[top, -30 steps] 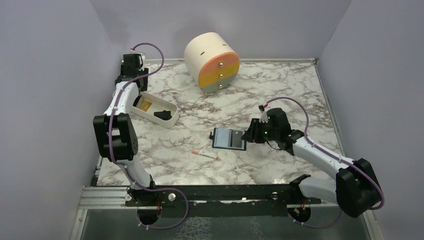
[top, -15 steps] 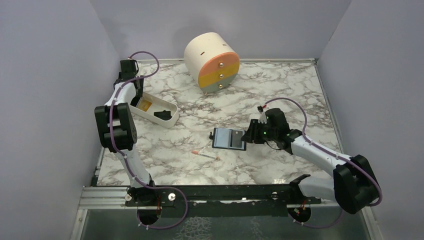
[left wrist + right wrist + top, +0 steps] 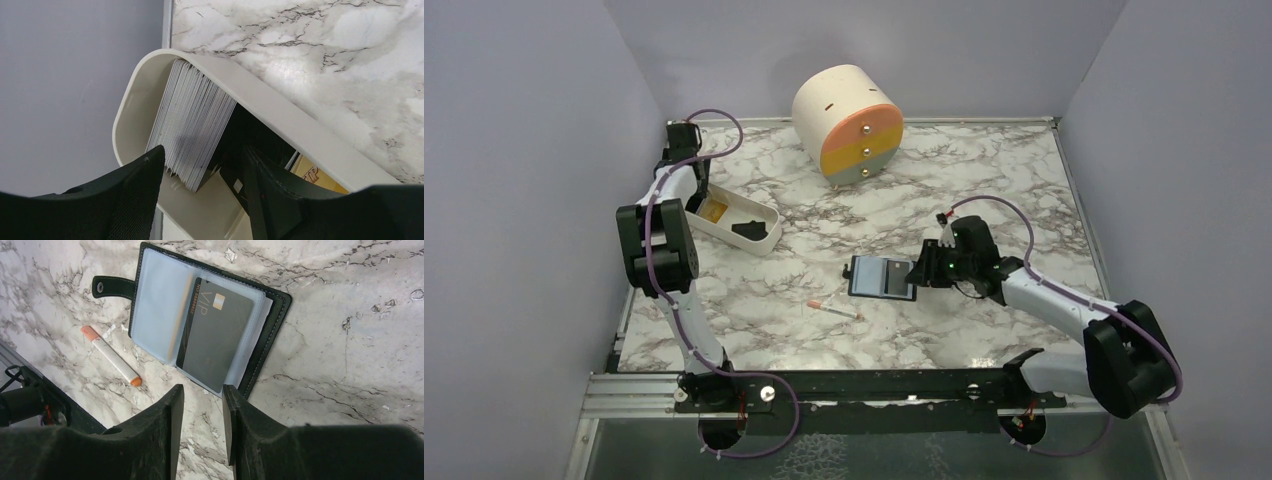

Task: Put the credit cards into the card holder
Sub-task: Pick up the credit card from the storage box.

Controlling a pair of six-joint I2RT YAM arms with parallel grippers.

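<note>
The card holder (image 3: 882, 277) is laid open mid-table; a dark grey card (image 3: 215, 335) is seen in its clear sleeve.
The right gripper (image 3: 202, 400) is held low at the holder's right edge, jaws narrowly parted, nothing gripped; the left arm is folded toward the far-left corner, the left gripper (image 3: 202, 155) tipped into the white tray (image 3: 280, 115), jaws wide, nothing clasped; a stack of pale cards (image 3: 192, 130) and an orange-yellow card (image 3: 312, 175) are lodged there.

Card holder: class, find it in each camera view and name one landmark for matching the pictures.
Top external: card holder, mid-table, lying open.
Left wrist: not in view.
Right wrist: card holder, upper centre, open.
Landmark: white stick with orange ends, beside it in both.
</note>
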